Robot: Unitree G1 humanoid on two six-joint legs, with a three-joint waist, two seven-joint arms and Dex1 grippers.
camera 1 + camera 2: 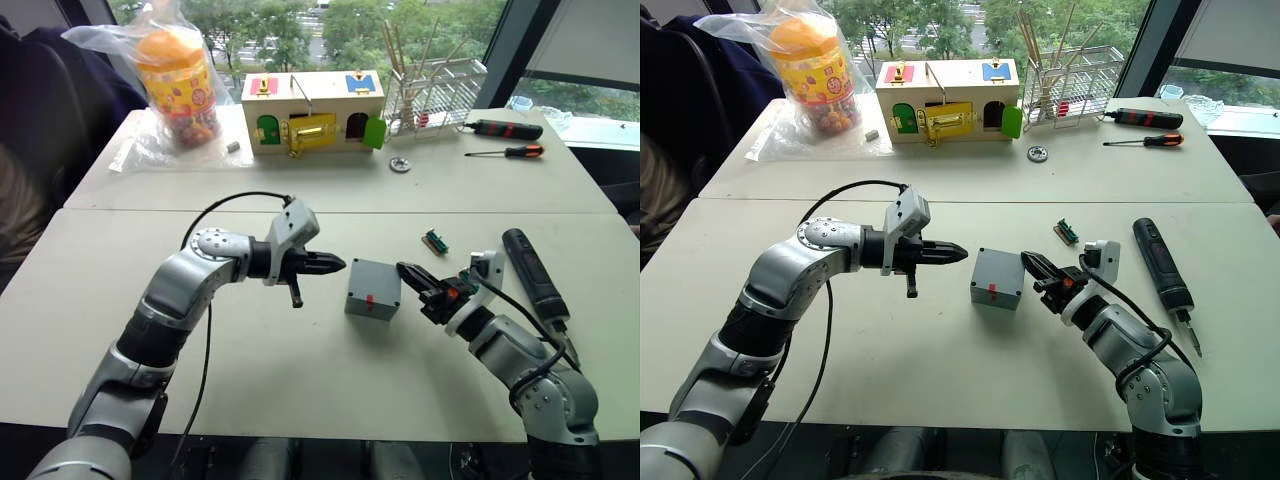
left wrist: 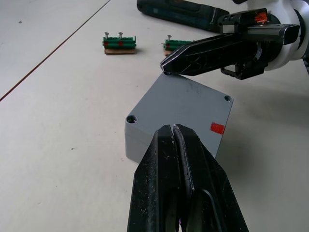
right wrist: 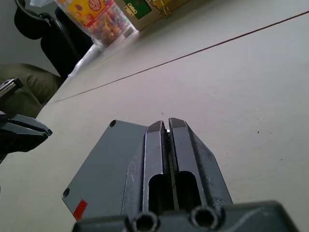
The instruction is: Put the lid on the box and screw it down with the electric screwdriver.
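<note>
On the pale surface [image 1: 300, 370], left of centre: left claw [image 1: 335, 264] pressed together and empty, tip aimed at the box [image 1: 373, 289], a small gap apart. At centre, grey box with lid [image 2: 183, 99] apparently already seated, corner holes showing no screws as far as can be told; right claw [image 1: 408, 272] also pressed together, tip at the lid's right edge. To the right, electric screwdriver [image 1: 532, 275] lying untouched; best next to grip its thick body squarely, steady the box with the other claw, and hold the bit upright over a corner hole.
</note>
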